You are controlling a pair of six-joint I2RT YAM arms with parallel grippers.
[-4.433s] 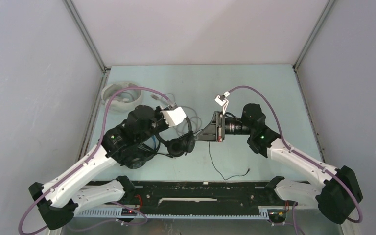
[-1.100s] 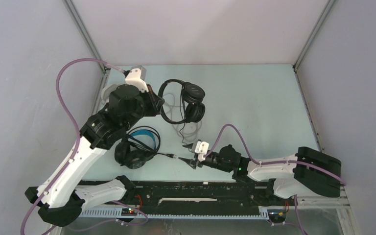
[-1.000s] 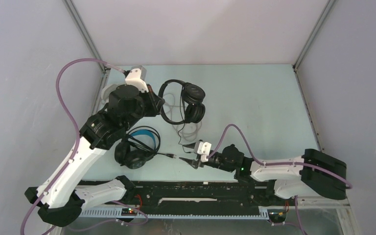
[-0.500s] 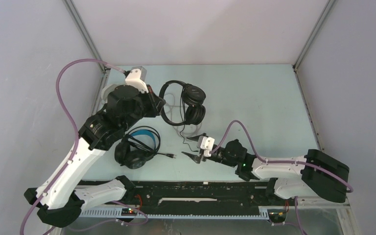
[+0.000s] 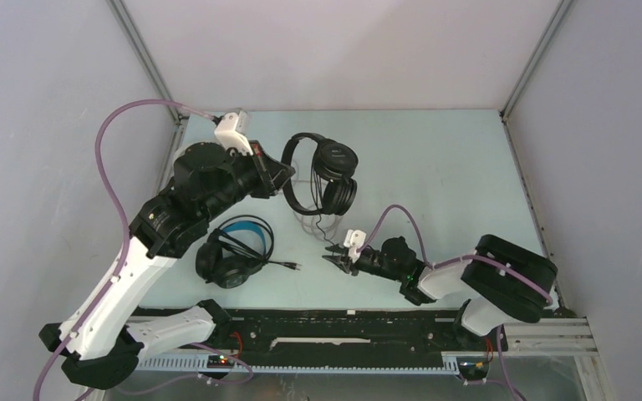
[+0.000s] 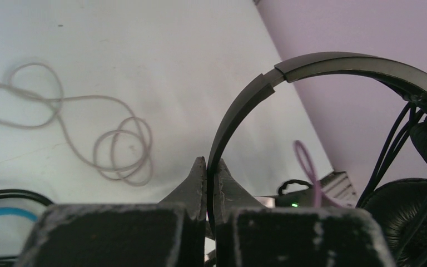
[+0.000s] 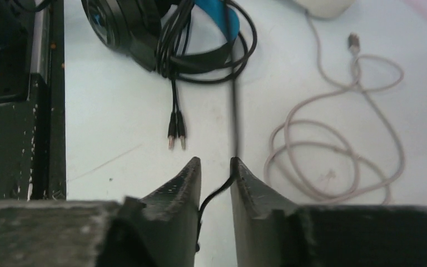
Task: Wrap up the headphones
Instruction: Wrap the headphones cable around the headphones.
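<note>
My left gripper (image 5: 288,174) is shut on the headband of the thin black on-ear headphones (image 5: 328,171) and holds them above the table; the left wrist view shows the band (image 6: 239,108) pinched between the jaws (image 6: 207,160). Their thin black cord (image 5: 324,227) hangs down and passes between the fingers of my right gripper (image 5: 332,255), whose jaws stand slightly apart around it (image 7: 214,161). The black over-ear pair with the blue headband (image 5: 234,251) lies at the front left with its cord coiled on it. A piece of the white pair (image 7: 322,5) shows at the top edge of the right wrist view.
The grey cable (image 5: 308,219) of the white pair lies in loose loops on the table below the held headphones, also seen in the left wrist view (image 6: 117,150) and the right wrist view (image 7: 333,150). Two plugs (image 7: 175,136) lie near my right fingers. A black rail (image 5: 318,322) runs along the front edge.
My left gripper has carried the black on-ear headphones higher. My right gripper has moved down to the hanging cord, and its jaws have narrowed around it.
</note>
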